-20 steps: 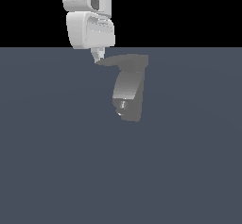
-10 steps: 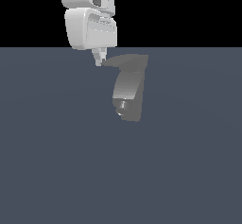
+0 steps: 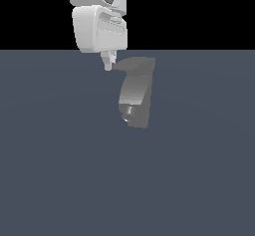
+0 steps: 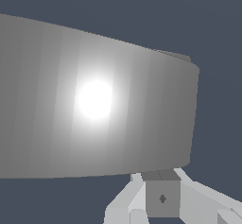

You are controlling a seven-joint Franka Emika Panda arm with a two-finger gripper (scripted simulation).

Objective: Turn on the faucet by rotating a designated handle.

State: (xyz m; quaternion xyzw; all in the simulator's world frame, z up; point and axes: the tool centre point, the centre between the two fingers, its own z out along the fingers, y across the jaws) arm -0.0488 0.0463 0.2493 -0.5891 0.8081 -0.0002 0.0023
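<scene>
The grey faucet [image 3: 135,94] stands on the ground in the exterior view, its shiny spout tip [image 3: 129,111] low on the front. On top lies the flat dark-grey handle [image 3: 138,62], pointing toward the exterior view's left. My gripper [image 3: 108,65] hangs from the white hand, with its fingertips right at the handle's pointed end. The fingers look pressed together and hold nothing. In the wrist view the faucet [image 4: 94,105] fills most of the picture with a bright glare, and my gripper [image 4: 162,197] shows its grey pads side by side just beneath it.
A flat dark blue-grey ground [image 3: 199,170] stretches all around the faucet. Black background lies above its far edge. The white arm [image 3: 99,26] rises above the handle's tip.
My gripper has slid a little toward the exterior view's right and slightly down, pushing the handle's pointed end along with it. The faucet body has stayed in place.
</scene>
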